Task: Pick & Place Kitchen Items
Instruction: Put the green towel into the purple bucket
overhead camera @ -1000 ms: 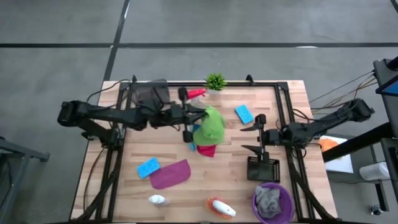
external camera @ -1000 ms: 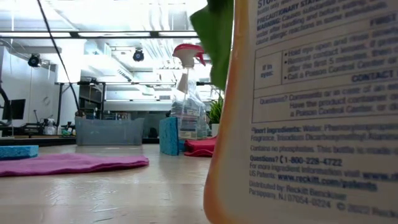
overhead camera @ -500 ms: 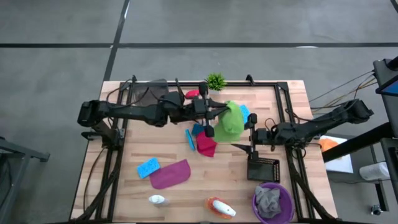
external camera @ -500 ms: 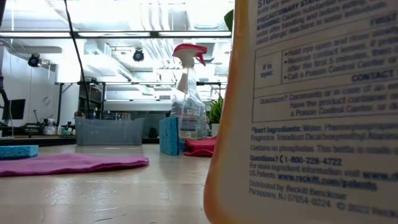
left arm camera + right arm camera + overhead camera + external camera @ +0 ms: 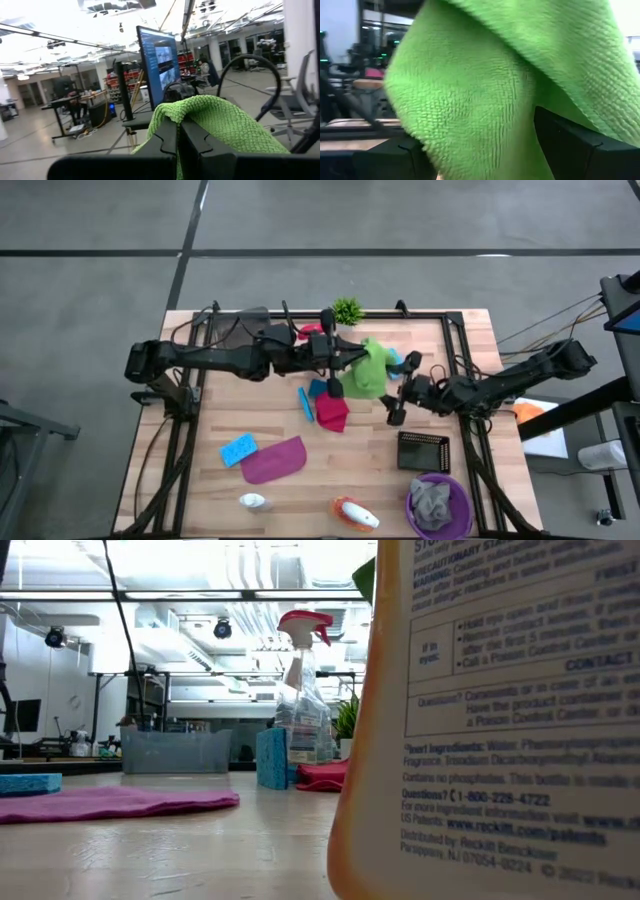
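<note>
The green cloth [image 5: 368, 370] hangs above the surface, pinched in the left gripper [image 5: 337, 365], jaws clamped on it. The right gripper [image 5: 401, 392], jaws apart, has the cloth's loose fold between them. Releasing early could drop it, since only drooping fabric fills the gap.

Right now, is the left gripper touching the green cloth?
Touching. In the left wrist view the left gripper's shut fingers pinch a fold of the green cloth, which drapes over them.

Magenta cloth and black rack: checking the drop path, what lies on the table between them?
Bare wood in the high view between the magenta cloth and black rack.
</note>
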